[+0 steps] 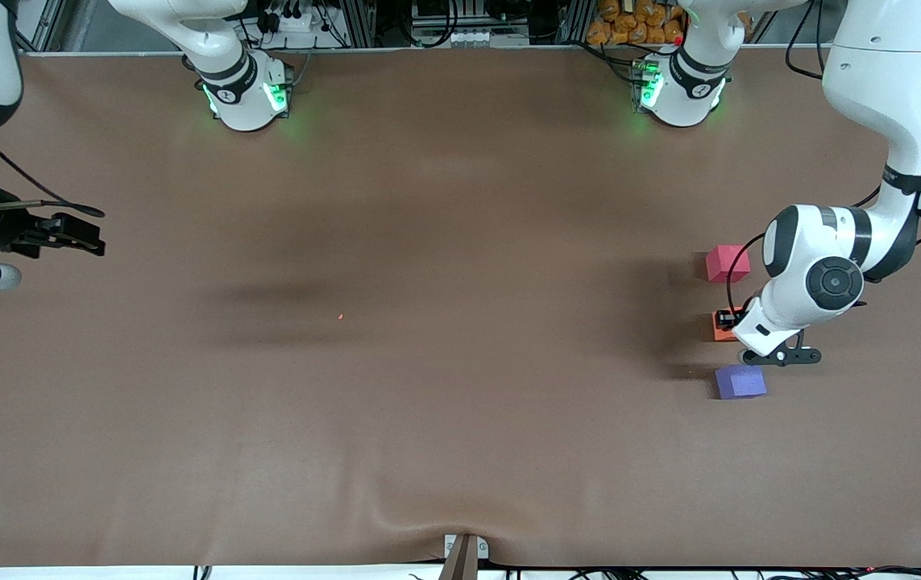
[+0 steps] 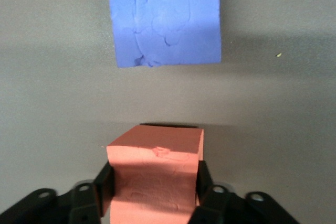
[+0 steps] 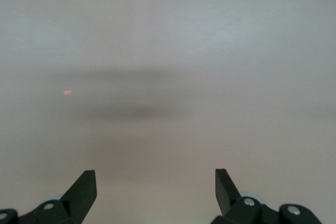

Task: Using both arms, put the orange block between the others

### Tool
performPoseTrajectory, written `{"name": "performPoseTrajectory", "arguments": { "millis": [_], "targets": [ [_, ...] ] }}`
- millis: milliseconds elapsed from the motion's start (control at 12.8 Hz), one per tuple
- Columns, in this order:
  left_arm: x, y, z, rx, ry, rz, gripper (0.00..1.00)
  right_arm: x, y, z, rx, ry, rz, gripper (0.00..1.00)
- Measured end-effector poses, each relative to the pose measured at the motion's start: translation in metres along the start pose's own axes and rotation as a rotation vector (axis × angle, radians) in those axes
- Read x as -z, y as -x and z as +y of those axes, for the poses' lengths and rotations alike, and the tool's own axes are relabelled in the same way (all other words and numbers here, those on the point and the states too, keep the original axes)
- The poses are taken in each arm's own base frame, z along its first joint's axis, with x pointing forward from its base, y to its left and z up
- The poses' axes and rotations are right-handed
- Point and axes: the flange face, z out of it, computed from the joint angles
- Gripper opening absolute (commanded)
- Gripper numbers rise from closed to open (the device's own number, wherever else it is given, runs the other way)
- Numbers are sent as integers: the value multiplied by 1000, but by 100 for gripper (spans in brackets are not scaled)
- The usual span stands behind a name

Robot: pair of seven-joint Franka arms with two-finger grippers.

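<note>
The orange block (image 1: 720, 327) (image 2: 155, 174) rests on the brown table between the others, in line with them. The pinkish-red cube (image 1: 727, 263) lies farther from the front camera and the purple-blue cube (image 1: 740, 382) (image 2: 164, 17) nearer. My left gripper (image 1: 726, 321) (image 2: 153, 184) is down on the orange block, one finger against each side, and its hand hides most of the block in the front view. My right gripper (image 1: 97, 232) (image 3: 156, 182) waits open and empty above bare table at the right arm's end.
A small red light dot (image 1: 341, 316) (image 3: 68, 92) shows on the table toward its middle. A metal bracket (image 1: 465, 552) sits at the table's front edge, where the cloth ripples. The arms' green-lit bases (image 1: 249, 95) (image 1: 678, 89) stand along the back edge.
</note>
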Motion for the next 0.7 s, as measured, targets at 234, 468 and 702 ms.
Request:
{"name": "performPoseTrajectory", "arguments": {
  "millis": [234,468,702],
  "targets": [
    [9,-7,-2,5,1,24,100,11,13,-1,1,2,-33,100],
    [61,-27,-9,20,-13,48,100,47,35,7,-7,76,-65,100],
    [153,-47,-2,21,-26,49,100,82,50,6,-10,83,-46,100]
  ]
}}
